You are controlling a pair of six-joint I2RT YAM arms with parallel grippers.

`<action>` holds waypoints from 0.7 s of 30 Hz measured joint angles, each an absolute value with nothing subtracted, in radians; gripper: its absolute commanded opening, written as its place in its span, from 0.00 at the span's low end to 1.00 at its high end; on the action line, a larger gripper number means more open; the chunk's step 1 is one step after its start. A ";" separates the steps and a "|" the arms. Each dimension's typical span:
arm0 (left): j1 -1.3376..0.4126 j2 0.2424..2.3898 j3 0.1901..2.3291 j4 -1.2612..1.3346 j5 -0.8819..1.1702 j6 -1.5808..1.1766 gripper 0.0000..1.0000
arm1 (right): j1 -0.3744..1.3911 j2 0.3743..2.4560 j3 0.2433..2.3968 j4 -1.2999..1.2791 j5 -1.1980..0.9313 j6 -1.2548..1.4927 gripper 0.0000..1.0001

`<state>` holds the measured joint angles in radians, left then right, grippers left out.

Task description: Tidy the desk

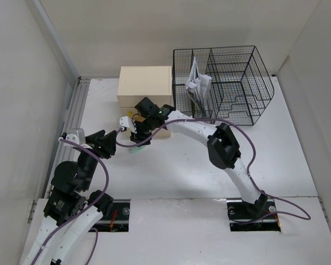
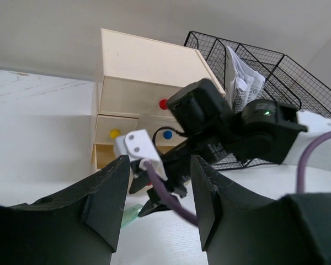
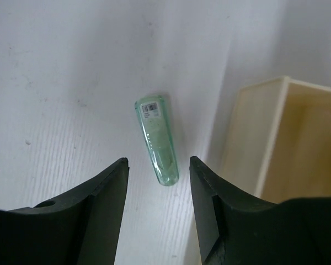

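The right gripper (image 3: pixel 158 162) hangs over the desk (image 1: pixel 182 165), the large flat white tabletop, with its two black fingers (image 3: pixel 107 193) spread apart and nothing clamped between them. Just beyond the fingertips a small translucent green tube with a barcode label (image 3: pixel 157 144) lies flat on the desk, free of both fingers. To the right of it in the right wrist view is an open beige wooden drawer (image 3: pixel 281 138) with its inside showing.

The left gripper (image 2: pixel 160 164) is held above the left part of the desk, near the metal rail (image 1: pixel 71 127) along the left edge. Its fingers (image 2: pixel 107 193) are also parted and empty, and it points toward the right gripper, close to it but not touching.

Behind both grippers a small beige wooden drawer box (image 1: pixel 145 83) stands at the far edge of the desk, left of the middle. Its drawer fronts carry a red knob (image 2: pixel 163 104), a yellow knob (image 2: pixel 115 133) and a blue knob (image 2: pixel 167 134). Just beside the box, toward the far right corner, stands a black wire mesh organizer (image 1: pixel 231 83) with white folded papers (image 1: pixel 197 83) upright in its left compartment.
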<state>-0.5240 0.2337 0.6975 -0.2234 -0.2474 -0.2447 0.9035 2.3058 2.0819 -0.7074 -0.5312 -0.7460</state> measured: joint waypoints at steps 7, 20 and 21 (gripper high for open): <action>-0.524 0.233 0.698 -0.224 -0.245 -0.245 0.45 | 0.916 2.408 2.117 -0.743 -0.522 -0.754 0.55; -0.524 0.233 0.698 -0.224 -0.244 -0.245 0.46 | 0.941 2.437 2.141 -0.693 -0.407 -0.728 0.58; -0.524 0.233 0.698 -0.224 -0.244 -0.245 0.46 | 0.942 2.445 2.144 -0.694 -0.403 -0.728 0.58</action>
